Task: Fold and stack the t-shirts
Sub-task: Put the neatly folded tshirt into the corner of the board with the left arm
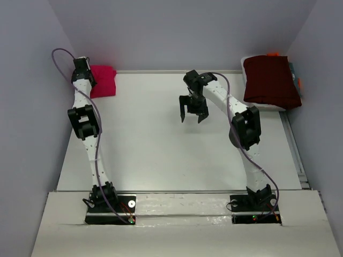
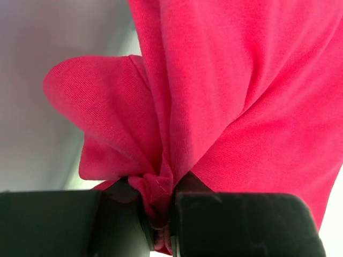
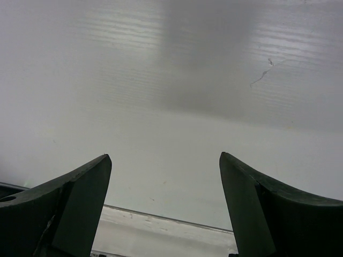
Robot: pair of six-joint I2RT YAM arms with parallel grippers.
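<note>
Pinching the pink t-shirt (image 2: 241, 107) at upper left, the left end effector (image 2: 161, 214) is best opened slowly; the right end effector (image 3: 165, 156) is spread wide, empty.

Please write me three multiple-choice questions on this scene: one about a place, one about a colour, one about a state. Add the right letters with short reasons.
1. Where is the pink t-shirt? A. far left corner of the table B. middle C. near right edge
2. What colour is the folded t-shirt at far right? A. blue B. dark maroon C. green
3. How is the right gripper? A. shut on cloth B. open, empty C. out of view
1A, beside the left wall; 2B, seen from above; 3B, fingers apart.
</note>
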